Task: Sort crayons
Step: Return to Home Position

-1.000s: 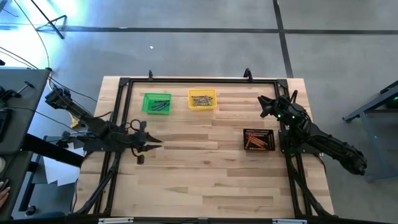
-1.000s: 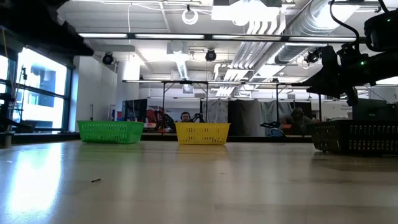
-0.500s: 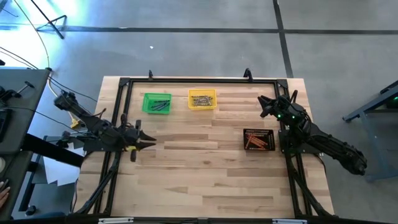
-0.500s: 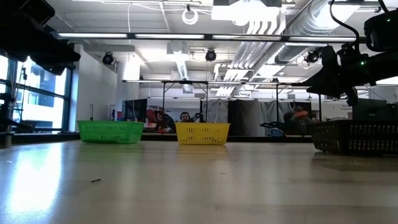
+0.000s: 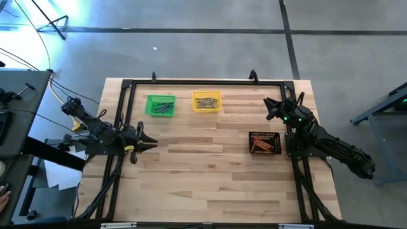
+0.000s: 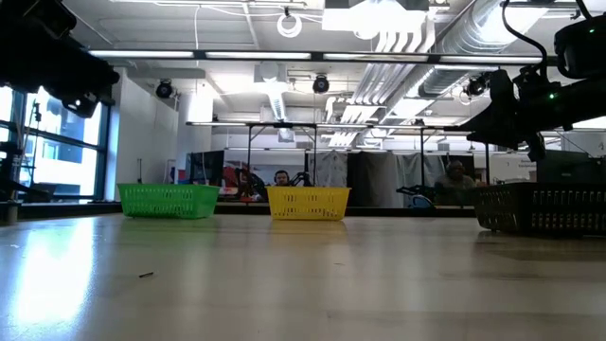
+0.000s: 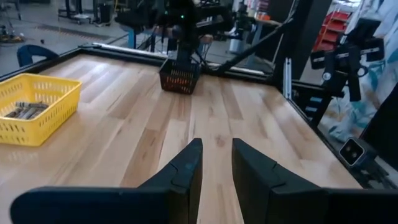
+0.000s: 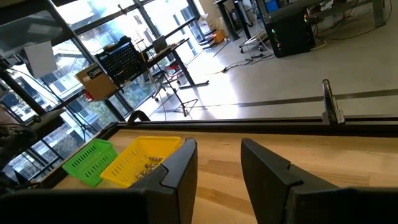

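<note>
Crayons [image 5: 262,145], thin sticks, lie in latticed bins [image 7: 43,130].

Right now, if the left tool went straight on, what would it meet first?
Only bare table ahead of the left tool until the black bin on the far side; it sits slightly off-line, so a miss is possible.

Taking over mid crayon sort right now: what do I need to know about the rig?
Left gripper: open, empty, at the left edge of the table.
Right gripper: open, empty, by the right edge, clear of the black bin.
Orange crayons lie in the black bin, grey crayons in the yellow bin, dark crayons in the green bin.
Done: from above, no loose crayon shows.
Left: probably only parking the arms.
</note>
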Tool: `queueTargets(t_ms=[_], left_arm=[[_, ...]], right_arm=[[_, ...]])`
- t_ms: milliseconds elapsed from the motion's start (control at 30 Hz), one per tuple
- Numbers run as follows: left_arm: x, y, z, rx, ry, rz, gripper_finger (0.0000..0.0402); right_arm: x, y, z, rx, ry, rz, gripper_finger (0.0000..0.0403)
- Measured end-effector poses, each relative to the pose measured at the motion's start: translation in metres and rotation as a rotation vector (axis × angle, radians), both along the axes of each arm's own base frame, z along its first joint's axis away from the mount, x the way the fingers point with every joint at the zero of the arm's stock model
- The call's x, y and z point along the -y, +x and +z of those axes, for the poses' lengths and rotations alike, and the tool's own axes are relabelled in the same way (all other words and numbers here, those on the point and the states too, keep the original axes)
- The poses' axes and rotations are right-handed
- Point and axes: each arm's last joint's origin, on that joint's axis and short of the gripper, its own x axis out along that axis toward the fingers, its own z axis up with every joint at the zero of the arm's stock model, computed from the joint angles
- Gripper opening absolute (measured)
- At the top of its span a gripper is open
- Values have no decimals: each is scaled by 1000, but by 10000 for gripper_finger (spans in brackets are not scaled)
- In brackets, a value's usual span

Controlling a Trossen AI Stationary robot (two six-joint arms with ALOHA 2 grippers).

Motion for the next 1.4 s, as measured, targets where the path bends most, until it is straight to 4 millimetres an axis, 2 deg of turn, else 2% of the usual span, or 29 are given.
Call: queueTargets(t_ms=[533, 1400], left_arm=[[-2, -3, 6, 138, 74, -11, 74], [-2, -3, 6, 135, 83, -12, 74]], right_arm=[[0, 0, 0, 0, 1, 0, 118], [0, 0, 0, 0, 0, 0, 118]])
